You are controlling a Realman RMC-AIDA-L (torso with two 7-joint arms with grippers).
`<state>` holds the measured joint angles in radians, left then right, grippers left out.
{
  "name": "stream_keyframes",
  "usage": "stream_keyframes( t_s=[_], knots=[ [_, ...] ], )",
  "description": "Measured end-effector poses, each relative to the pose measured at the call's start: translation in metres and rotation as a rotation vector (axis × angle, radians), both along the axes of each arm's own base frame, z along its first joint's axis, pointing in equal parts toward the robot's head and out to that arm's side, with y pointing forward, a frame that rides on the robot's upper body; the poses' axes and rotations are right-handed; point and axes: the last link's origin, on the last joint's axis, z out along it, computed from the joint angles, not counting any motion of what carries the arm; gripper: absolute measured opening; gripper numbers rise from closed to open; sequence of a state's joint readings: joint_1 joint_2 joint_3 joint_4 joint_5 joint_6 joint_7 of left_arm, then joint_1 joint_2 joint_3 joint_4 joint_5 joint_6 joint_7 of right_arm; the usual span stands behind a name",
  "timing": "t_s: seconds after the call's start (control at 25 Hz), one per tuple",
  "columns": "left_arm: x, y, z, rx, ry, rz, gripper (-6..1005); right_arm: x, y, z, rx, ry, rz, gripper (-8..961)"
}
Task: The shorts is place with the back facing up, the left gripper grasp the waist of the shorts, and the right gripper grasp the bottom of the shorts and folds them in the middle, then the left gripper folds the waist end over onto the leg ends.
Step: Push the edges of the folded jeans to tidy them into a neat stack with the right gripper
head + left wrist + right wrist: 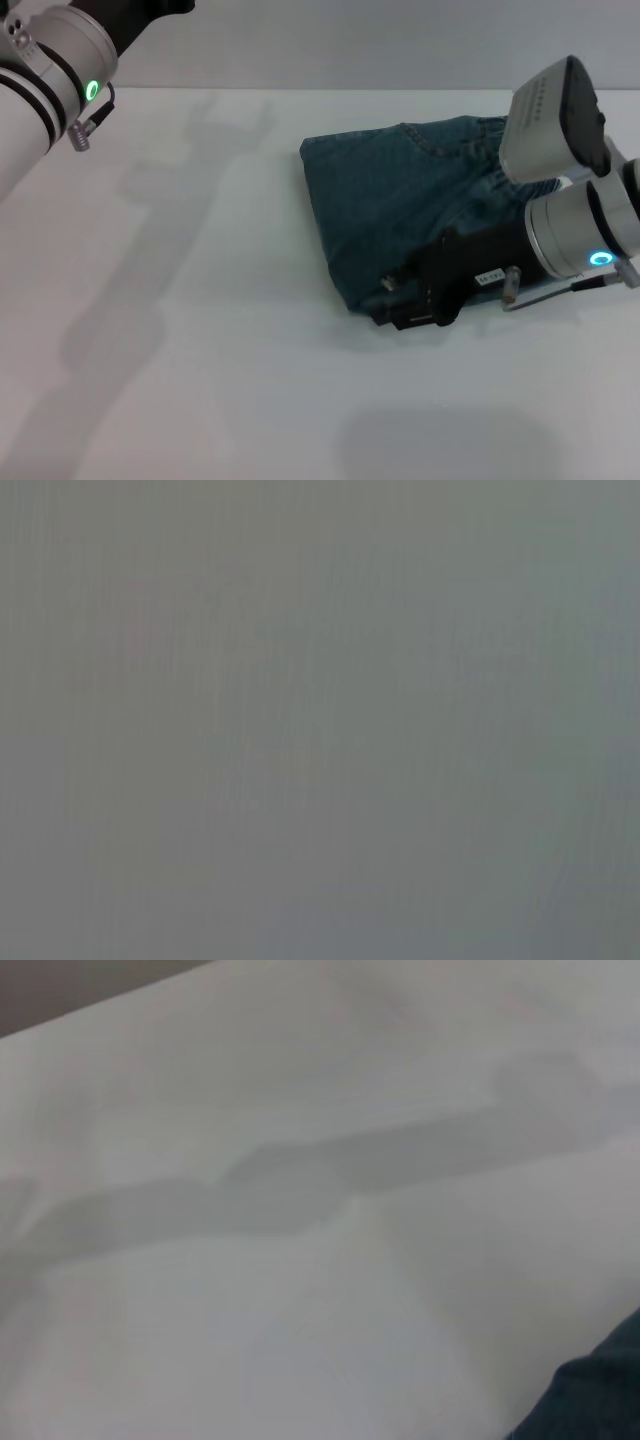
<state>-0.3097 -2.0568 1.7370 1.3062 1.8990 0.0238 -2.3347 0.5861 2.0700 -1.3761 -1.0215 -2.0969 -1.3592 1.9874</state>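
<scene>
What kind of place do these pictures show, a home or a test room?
Probably a lab or test bench, not a home: a bare white table, a plain wall behind, and only folded denim shorts. The right gripper moves above their near edge; the left arm is raised at the far left.

One pair of shorts, two arms, one desk.

I count a single pair of shorts, folded into one compact denim bundle on the one white desk; my right wrist camera catches one dark corner of that same pair and nothing else on the surface. One back pocket seam shows on the top layer. I see two arms: one left tool wrist with one green ring light, raised at the far left, and one right tool, with one blue light on its wrist, low at the bundle's near edge. My left wrist camera shows nothing countable.
</scene>
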Motion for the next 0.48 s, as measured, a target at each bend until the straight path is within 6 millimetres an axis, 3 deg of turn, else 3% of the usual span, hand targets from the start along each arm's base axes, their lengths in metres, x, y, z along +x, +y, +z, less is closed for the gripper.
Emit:
stream_keyframes(
  t_s=[0.48],
  knots=[
    [-0.002,0.002,0.000,0.003,0.002,0.008,846,0.001,0.007,-0.015,-0.025,-0.024,-0.007,458]
  ],
)
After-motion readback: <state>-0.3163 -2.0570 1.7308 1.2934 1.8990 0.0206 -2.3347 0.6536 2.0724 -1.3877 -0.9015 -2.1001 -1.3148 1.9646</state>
